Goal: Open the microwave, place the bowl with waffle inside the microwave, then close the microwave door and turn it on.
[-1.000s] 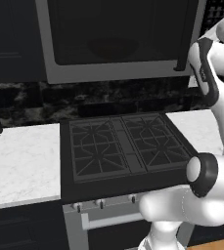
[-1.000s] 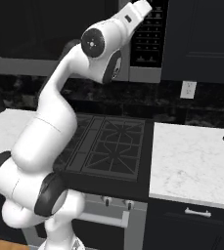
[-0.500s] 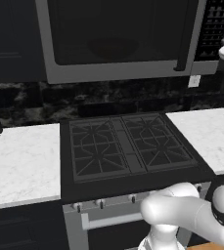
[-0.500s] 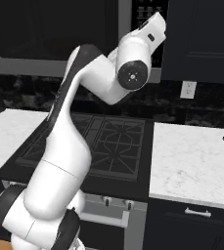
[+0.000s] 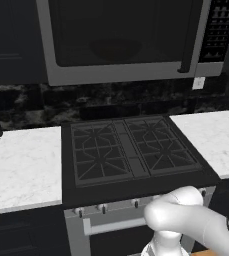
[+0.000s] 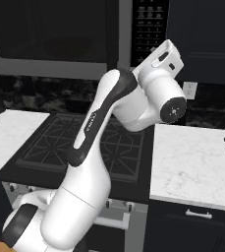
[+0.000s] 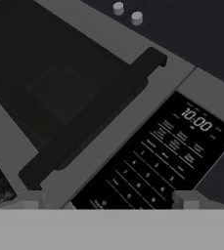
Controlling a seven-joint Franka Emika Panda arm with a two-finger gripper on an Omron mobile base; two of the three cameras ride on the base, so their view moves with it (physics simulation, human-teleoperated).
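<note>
Facing the microwave door (image 7: 69, 93), shut above the stove (image 5: 131, 155), we judge it stiff and hinged, best pulled by its dark bar handle (image 7: 91, 117) (rigid, probably slick), pincer (image 7: 111, 199) spread wide.

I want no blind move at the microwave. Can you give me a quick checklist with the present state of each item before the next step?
1. Microwave door shut: ok, flush with the frame.
2. Bowl inside: ok, a dim round shape behind the glass.
3. Waffle in it: cannot tell, too dark.
4. Hand open and holding nothing: ok.
5. Hand faces the button panel: ok, keys straight ahead, handle beside them.
6. Microwave running: cannot tell; its display reads 10:00.
</note>
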